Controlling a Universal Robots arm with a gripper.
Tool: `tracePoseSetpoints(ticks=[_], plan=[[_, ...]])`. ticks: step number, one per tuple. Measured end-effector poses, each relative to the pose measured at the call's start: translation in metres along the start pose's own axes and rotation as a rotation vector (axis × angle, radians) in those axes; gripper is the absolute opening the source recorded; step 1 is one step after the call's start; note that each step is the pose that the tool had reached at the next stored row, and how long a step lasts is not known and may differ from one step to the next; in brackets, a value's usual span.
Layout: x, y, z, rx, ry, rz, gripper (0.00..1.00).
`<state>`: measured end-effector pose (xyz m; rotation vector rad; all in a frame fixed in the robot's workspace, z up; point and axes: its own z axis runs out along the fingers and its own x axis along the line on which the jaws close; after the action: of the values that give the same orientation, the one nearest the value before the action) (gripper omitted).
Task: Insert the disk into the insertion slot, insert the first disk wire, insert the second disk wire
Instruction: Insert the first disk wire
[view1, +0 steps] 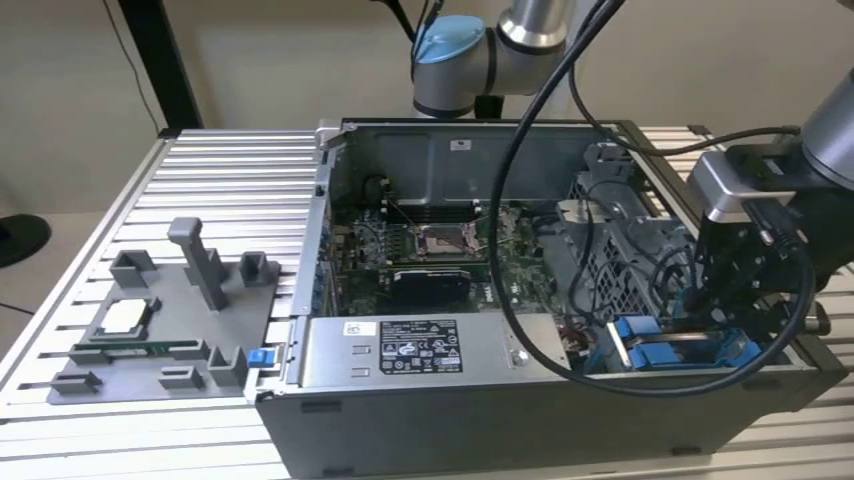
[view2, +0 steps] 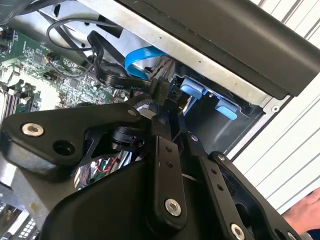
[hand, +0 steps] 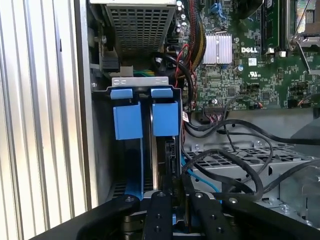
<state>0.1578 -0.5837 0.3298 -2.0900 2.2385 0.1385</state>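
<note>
At the insertion slot (hand: 140, 81), the hand (view2: 169, 116) is clamped on a black wire connector (view2: 161, 90) at the seated disk (hand: 165, 120).

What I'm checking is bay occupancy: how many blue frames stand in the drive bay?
2. Both stand side by side in the insertion slot: one blue frame by the case's outer wall, the other on the motherboard side. Further ones may be hidden.

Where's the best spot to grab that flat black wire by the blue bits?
Probably the hard black plug at its end, not the floppy flat black wire: the plug is blocky and won't bend. Come in through the open side of the case, where the tool is, because grey metal walls close the other sides.
</note>
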Motion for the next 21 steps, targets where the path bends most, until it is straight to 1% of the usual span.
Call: tracePoseSetpoints(ticks=[2, 4, 9, 16, 18, 21], plan=[[0.0001, 0.0001, 0.0001, 0.0001, 0.0000, 0.000, 0.00], [-0.0002, 0.0001, -0.0025, 0.0002, 0.0003, 0.000, 0.00], [-0.0021, 0.0002, -0.0185, 0.0002, 0.0008, 0.000, 0.00], [-0.0037, 0.0005, -0.0320, 0.0002, 0.0009, 0.000, 0.00], [-0.0039, 0.0005, -0.0338, 0.0002, 0.0007, 0.000, 0.00], [-0.0039, 0.0005, -0.0339, 0.0002, 0.0005, 0.000, 0.00]])
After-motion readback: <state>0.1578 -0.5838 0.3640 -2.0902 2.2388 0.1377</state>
